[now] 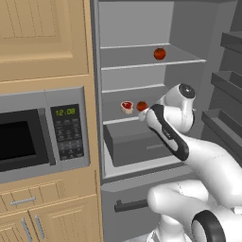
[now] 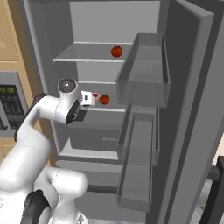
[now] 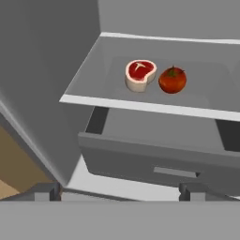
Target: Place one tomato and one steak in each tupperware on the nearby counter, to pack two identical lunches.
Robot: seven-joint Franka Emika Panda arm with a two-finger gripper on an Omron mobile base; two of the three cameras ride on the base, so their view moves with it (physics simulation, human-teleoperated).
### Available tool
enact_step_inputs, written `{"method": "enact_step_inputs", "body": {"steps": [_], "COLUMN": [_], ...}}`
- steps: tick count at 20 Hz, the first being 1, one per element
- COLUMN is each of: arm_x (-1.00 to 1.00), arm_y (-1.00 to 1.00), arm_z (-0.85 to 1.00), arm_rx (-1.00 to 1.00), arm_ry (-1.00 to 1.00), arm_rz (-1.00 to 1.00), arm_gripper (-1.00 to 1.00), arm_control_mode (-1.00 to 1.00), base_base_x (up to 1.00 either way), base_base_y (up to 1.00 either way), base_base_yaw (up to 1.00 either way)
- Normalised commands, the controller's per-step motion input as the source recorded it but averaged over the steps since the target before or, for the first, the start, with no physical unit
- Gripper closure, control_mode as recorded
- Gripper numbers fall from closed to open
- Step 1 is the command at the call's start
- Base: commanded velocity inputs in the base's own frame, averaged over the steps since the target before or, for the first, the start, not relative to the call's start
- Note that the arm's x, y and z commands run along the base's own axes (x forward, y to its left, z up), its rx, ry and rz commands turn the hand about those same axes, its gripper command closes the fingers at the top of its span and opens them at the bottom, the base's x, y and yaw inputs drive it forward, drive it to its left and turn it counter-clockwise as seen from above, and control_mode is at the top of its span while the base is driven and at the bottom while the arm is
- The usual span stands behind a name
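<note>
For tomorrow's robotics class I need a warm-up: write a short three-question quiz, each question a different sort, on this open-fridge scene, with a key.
1. True or false: the steak and a tomato share one fridge shelf.
2. Multiple choice: the second tomato sits A) in the drawer, B) on a higher shelf, C) in a door bin.
3. Fill in: the gripper is ____, holding nothing.

Key: 1 true; 2 B; 3 open.

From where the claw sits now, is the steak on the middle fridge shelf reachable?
Probably yes. The open claw faces the steak across bare shelf; the tomato sits beside it, not in front.
</note>
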Motion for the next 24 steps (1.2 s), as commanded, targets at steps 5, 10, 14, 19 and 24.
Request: {"method": "enact_step_inputs", "body": {"steps": [5, 10, 14, 19, 24], "arm_x": [0.41, 0.41, 0.43, 0.45, 0.4], "arm_y": [0.12, 0.11, 0.04, 0.0, 0.0], "arm_z": [-0.16, -0.1, -0.12, -0.16, -0.23], "arm_rx": [0.0, 0.0, 0.0, 0.0, 0.0], "arm_ry": [0.01, 0.04, 0.04, 0.05, 0.04], "arm_rz": [0.0, 0.0, 0.0, 0.0, 0.0], "arm_gripper": [-1.0, -1.0, -1.0, -1.0, -1.0], "arm_control_mode": [-1.0, -1.0, -1.0, -1.0, -1.0], "base_base_x": [0.0, 0.0, 0.0, 0.0, 0.0], "base_base_y": [0.0, 0.0, 0.0, 0.0, 0.0], "base_base_yaw": [0.0, 0.0, 0.0, 0.0, 0.0]}}
